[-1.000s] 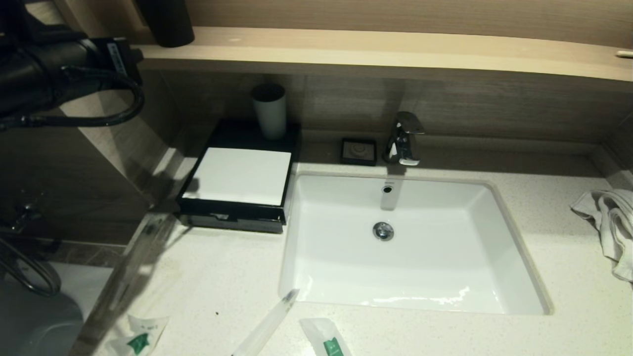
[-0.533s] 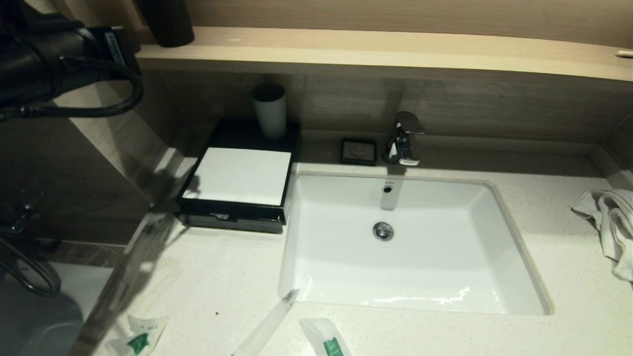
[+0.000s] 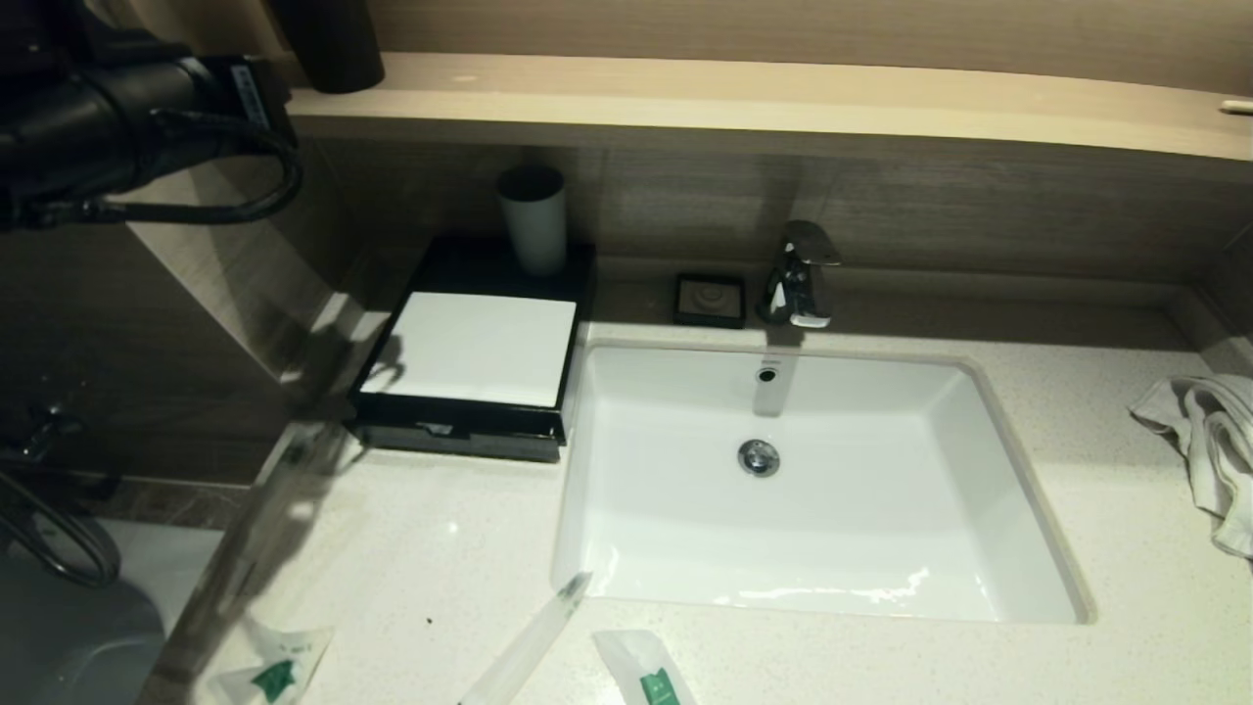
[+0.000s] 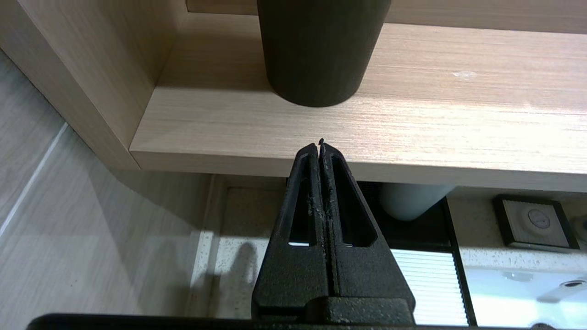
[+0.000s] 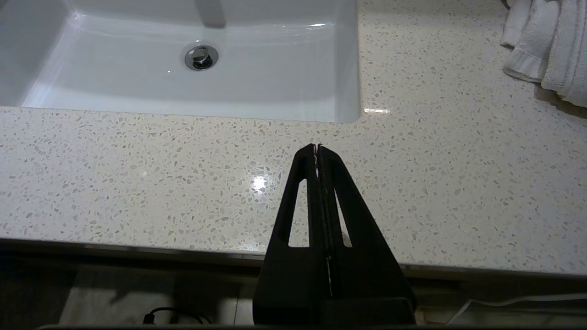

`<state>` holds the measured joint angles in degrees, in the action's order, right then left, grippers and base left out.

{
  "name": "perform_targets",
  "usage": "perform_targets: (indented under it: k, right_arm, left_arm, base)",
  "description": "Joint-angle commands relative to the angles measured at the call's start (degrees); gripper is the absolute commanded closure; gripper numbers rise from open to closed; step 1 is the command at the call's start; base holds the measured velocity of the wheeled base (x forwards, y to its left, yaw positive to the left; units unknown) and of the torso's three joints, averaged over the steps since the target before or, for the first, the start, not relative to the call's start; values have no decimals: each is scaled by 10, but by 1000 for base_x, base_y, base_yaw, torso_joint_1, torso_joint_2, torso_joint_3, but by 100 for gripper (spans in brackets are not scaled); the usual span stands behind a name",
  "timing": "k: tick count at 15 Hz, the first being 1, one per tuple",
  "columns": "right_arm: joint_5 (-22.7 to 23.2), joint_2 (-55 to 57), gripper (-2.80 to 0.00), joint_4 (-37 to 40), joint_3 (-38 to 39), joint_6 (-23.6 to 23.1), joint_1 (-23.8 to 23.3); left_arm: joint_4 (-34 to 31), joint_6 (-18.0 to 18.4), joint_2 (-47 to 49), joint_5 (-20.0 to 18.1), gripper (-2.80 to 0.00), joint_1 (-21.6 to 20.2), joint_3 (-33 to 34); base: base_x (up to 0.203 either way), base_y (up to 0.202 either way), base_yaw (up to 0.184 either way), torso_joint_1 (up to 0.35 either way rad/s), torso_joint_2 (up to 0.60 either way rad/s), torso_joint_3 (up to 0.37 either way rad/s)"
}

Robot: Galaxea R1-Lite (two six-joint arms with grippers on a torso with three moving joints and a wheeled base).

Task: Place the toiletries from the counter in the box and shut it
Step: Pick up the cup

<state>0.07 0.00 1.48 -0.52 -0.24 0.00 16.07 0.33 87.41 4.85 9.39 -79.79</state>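
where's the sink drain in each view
Head view: drain mid-picture, on the basin floor below the tap.
Left wrist view: not in it.
Right wrist view: drain near the top, left of centre.
Shared landmark: the white sink.

We hold our left arm [image 3: 108, 127] raised high at the far left, its black forearm lying nearly level and a cable looped beneath the wrist. Our left gripper [image 4: 320, 145] points forward with its two fingers pressed flat together, nothing between them. Our right gripper [image 5: 317, 147] hangs low and angled down, fingers likewise closed tight on nothing; the head view does not show that arm
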Motion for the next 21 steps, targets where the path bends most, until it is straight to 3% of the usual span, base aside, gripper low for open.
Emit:
perform_targets:
  k: [1,2,21]
  right_arm:
    - [-1,0,0,0,0,0,0]
    - [0,0,0,0,0,0,0]
    - [0,0,0,0,0,0,0]
  left_arm:
    - [1,0,7,1,0,0,-9]
    - [2,1,8,1,-280,0,-9]
    - [63,-2,100,13,-280,1,-81]
  base:
    - [0,0,0,0,0,0]
    - [0,0,0,0,0,0]
    - [0,0,0,0,0,0]
